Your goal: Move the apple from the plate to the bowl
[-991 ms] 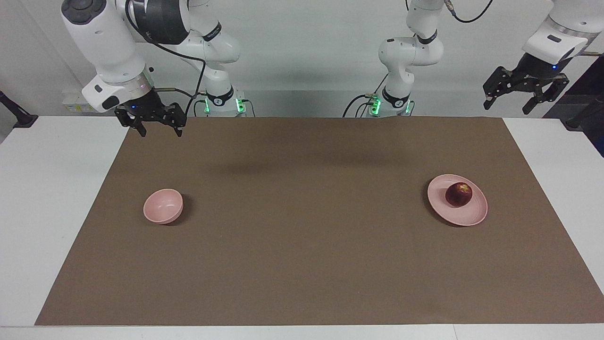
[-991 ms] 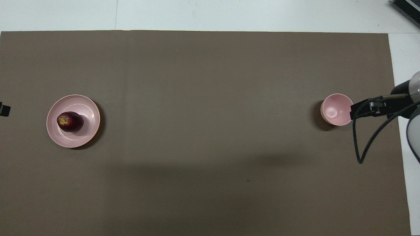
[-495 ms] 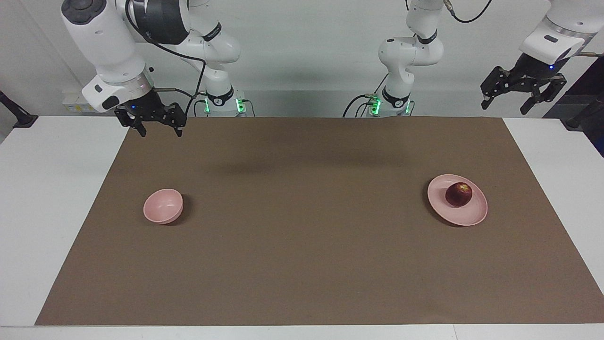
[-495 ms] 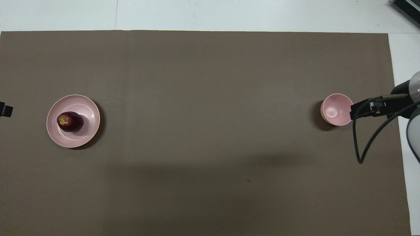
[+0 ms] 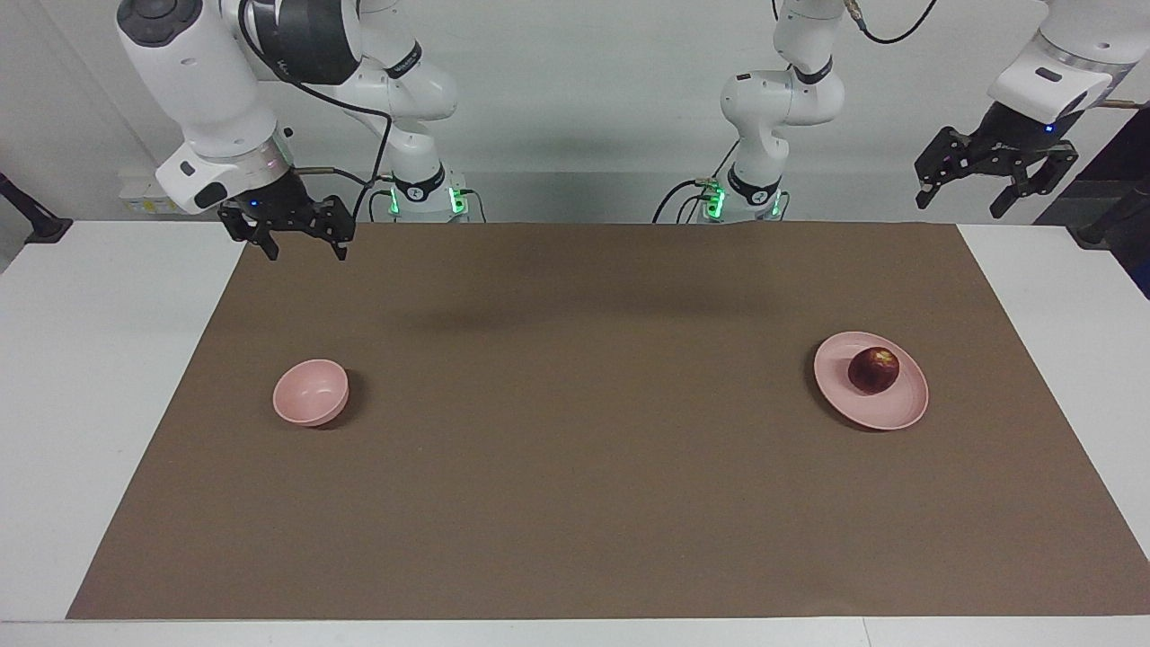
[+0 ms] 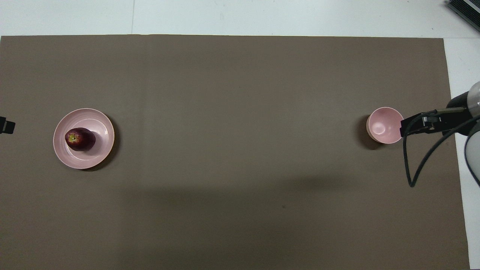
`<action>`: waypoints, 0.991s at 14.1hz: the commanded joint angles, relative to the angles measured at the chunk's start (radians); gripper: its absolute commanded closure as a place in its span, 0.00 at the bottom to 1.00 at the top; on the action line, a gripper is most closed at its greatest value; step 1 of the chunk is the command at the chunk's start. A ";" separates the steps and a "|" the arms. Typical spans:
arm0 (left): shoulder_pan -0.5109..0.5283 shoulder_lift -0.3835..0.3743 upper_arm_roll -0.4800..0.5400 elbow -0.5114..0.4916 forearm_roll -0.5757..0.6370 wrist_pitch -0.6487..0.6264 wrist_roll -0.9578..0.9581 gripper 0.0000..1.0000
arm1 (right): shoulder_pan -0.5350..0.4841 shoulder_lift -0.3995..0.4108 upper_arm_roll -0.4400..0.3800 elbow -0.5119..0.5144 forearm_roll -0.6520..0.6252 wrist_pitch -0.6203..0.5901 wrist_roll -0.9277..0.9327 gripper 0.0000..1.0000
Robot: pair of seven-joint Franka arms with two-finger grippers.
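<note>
The left hand (image 5: 995, 184) hung high, over the brown mat (image 5: 593, 422) at the left arm's end, about midway between its near and far edges, its fingers apart and holding nothing. The right hand (image 5: 289, 235) hung near the middle of the mat's edge at the right arm's end, fingers likewise apart and empty; that arm looked to be waiting.

The apple (image 5: 874, 369) lay on the plate (image 5: 889, 415), near its centre, stem patch up. The bowl (image 5: 310, 393) stood empty, well apart from it, toward the right arm's end.

The likely trouble was the apple itself: round and smooth, it could roll across the low-rimmed plate if one finger met it first, or squirt out of a grip set too high. The light plate could slide on the mat under a sideways push. The bowl looked hardly wider than the apple, so a release off centre could knock the rim and tip it. The carry ran most of the mat's length.

Room was generous: bare mat lay between plate and bowl, and both sat well in from the mat's edges.
</note>
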 commanded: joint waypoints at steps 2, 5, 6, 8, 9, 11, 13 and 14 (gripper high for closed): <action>0.000 -0.015 -0.003 -0.010 0.003 0.001 0.003 0.00 | -0.018 0.005 0.007 0.014 0.002 -0.011 -0.013 0.00; -0.001 -0.038 -0.003 -0.062 0.001 0.064 0.006 0.00 | -0.013 0.005 0.008 0.014 0.002 -0.011 -0.015 0.00; 0.000 -0.051 -0.003 -0.088 0.001 0.098 0.006 0.00 | -0.015 0.005 0.008 0.014 0.002 -0.011 -0.013 0.00; -0.001 -0.062 -0.003 -0.125 0.001 0.122 0.007 0.00 | -0.016 0.007 0.008 0.014 0.003 -0.011 -0.013 0.00; -0.001 -0.062 -0.003 -0.134 0.001 0.133 0.006 0.00 | -0.016 0.006 0.008 0.014 0.002 -0.011 -0.012 0.00; -0.001 -0.062 -0.001 -0.163 0.001 0.173 0.010 0.00 | -0.016 0.005 0.008 0.014 0.003 -0.011 -0.015 0.00; -0.001 -0.062 -0.001 -0.218 0.001 0.234 0.017 0.00 | -0.016 0.005 0.008 0.014 0.002 -0.011 -0.016 0.00; -0.001 -0.061 -0.001 -0.248 0.001 0.256 0.017 0.00 | -0.016 0.005 0.008 0.014 0.002 -0.011 -0.018 0.00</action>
